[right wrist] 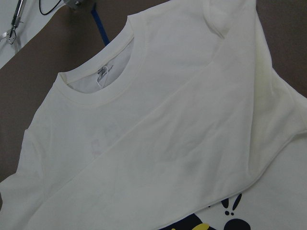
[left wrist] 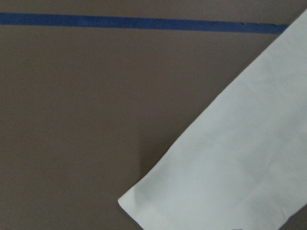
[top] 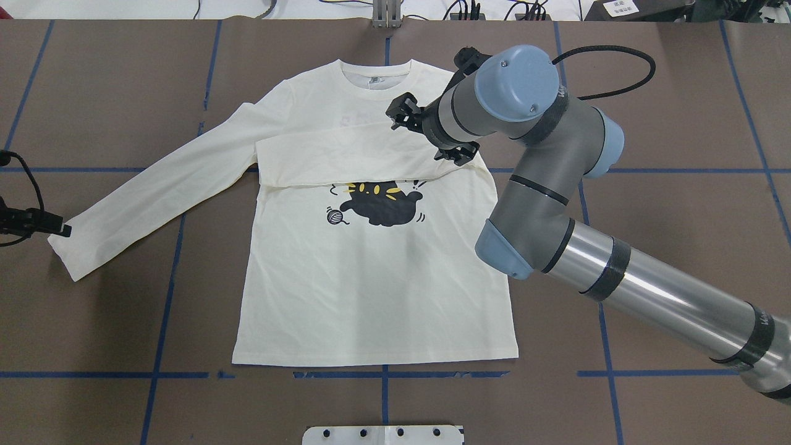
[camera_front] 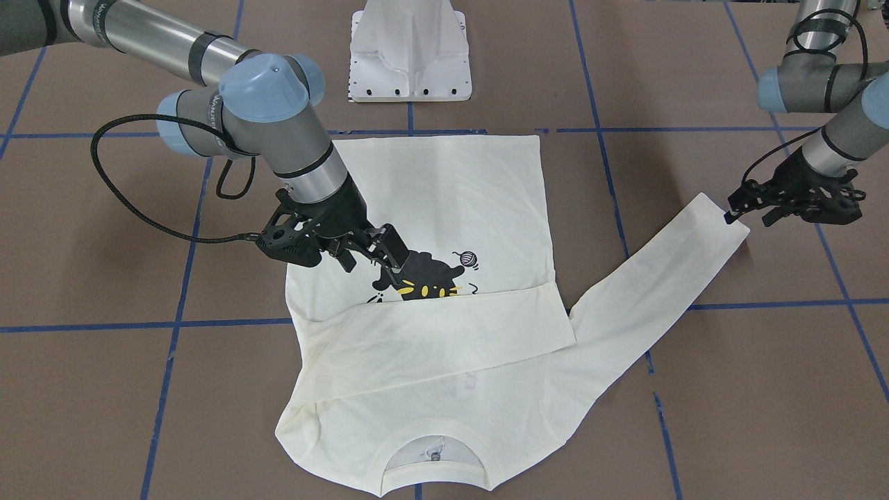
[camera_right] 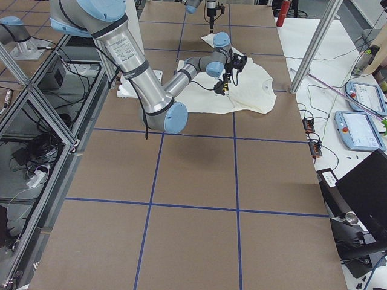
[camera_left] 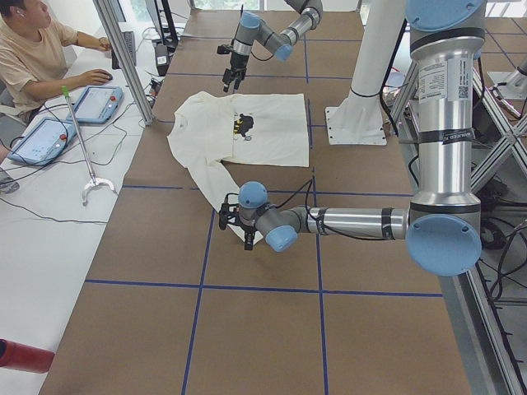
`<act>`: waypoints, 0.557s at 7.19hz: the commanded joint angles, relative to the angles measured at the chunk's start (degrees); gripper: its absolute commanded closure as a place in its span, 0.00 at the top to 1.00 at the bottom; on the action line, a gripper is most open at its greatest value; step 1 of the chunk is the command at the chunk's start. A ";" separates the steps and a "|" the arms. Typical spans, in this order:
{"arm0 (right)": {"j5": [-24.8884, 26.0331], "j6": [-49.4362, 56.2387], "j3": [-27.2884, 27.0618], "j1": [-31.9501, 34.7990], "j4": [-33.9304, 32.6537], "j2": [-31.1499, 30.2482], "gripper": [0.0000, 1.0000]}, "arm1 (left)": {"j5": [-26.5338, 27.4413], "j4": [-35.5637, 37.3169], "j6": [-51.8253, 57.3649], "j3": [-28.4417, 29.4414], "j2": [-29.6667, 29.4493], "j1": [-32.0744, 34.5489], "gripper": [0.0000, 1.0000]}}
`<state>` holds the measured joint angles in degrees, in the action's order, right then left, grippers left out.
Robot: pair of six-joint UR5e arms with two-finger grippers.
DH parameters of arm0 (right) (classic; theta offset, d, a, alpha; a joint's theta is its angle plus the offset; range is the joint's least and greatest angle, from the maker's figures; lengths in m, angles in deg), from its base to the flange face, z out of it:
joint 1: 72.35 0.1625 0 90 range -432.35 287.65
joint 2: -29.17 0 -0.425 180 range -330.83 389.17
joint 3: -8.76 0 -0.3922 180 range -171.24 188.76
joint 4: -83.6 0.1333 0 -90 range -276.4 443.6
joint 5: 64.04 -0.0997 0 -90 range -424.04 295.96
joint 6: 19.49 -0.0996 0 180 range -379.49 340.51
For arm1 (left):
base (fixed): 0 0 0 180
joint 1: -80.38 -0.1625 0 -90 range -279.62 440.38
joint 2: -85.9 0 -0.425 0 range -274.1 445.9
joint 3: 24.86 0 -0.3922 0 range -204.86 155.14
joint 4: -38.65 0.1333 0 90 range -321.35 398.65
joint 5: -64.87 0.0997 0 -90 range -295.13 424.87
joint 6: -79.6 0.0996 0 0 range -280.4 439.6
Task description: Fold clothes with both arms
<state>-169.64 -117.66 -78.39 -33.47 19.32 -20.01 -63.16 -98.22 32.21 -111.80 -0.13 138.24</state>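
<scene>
The clothes are one cream long-sleeved T-shirt [top: 371, 290] lying flat with its black cat print [top: 380, 204] facing up. One sleeve [top: 346, 154] is folded across the chest and covers the top of the print. The other sleeve [top: 154, 191] stretches out flat toward the robot's left. My right gripper [camera_front: 371, 262] hovers open just above the folded sleeve's edge, holding nothing; in the overhead view this right gripper [top: 431, 134] hangs over the chest. My left gripper [camera_front: 750, 217] stands open at the outstretched sleeve's cuff [camera_front: 715, 215], and the cuff lies flat on the table.
Brown table [top: 680, 247] crossed by blue tape lines. The white pedestal base [camera_front: 410, 52] stands beyond the shirt's hem. A person sits at a side desk with tablets [camera_left: 95, 103]. A red cylinder [camera_left: 20, 355] lies at the table's near corner.
</scene>
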 commanded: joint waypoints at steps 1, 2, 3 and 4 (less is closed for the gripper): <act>-0.04 0.09 -0.21 -0.03 0.03 -0.30 1.00 | 0.23 -0.15 0.27 3.00 -1.23 -0.03 0.83; -0.13 0.09 -0.30 -0.03 0.03 -0.30 1.00 | 0.23 -0.15 -0.08 3.01 -1.33 -0.12 0.79; -0.39 0.09 -1.43 0.05 -0.06 -0.83 1.00 | 0.23 -0.15 0.09 3.10 -1.33 -0.30 0.75; -1.35 0.87 -4.49 0.66 -0.15 -4.05 1.00 | 0.23 -0.06 0.10 3.36 -1.33 -0.73 0.71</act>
<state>-170.15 -117.40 -80.14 -33.30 19.27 -21.37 -62.93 -98.35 32.29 -108.73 -1.41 137.90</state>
